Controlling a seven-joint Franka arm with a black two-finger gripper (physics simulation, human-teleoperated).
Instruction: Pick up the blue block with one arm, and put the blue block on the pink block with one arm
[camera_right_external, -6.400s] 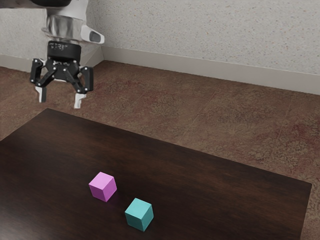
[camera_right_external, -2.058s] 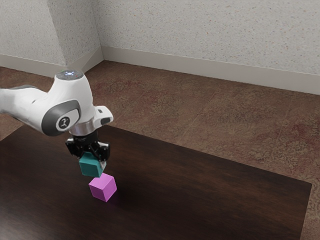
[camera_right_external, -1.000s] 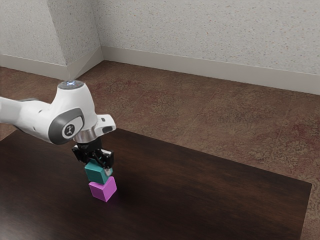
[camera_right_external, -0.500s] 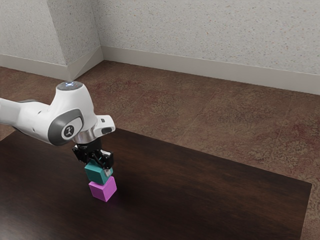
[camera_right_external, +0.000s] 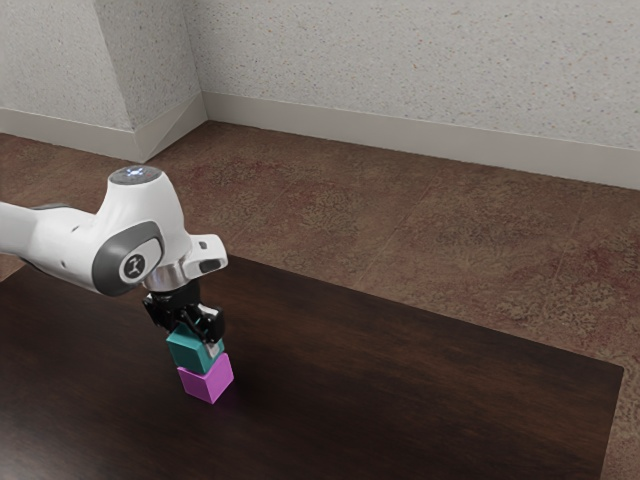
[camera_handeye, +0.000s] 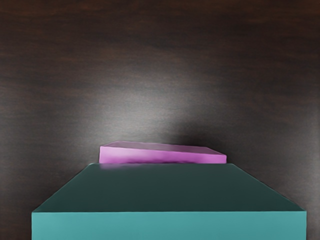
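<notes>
- The gripper (camera_right_external: 191, 322) stood low over the table (camera_right_external: 420, 400), its two fingers pinching the blue block (camera_right_external: 194, 348) from opposite sides near the block's top.
- In the exterior view the blue block sat directly on the pink block (camera_right_external: 206, 379). Their faces looked to be touching, with the upper block shifted a little toward the exterior view's left.
- The stack stood in the part of the table toward the exterior view's left, a little in from the far edge and well apart from the corner at the exterior view's right.
- From my wrist camera the blue block (camera_handeye: 169, 199) lay just under the hand. A strip of the pink block (camera_handeye: 161, 154) showed past its far edge, turned slightly against it, with bare table (camera_handeye: 160, 60) beyond.
- I judged the pick finished and the placing step nearly closed, with only the release left.
- The next move called for spreading the fingers gently, then lifting straight up so that neither pad dragged the blue block off.
- Because of the small offset and twist, I judged a sideways nudge on retreat the main risk to the stack.
</notes>
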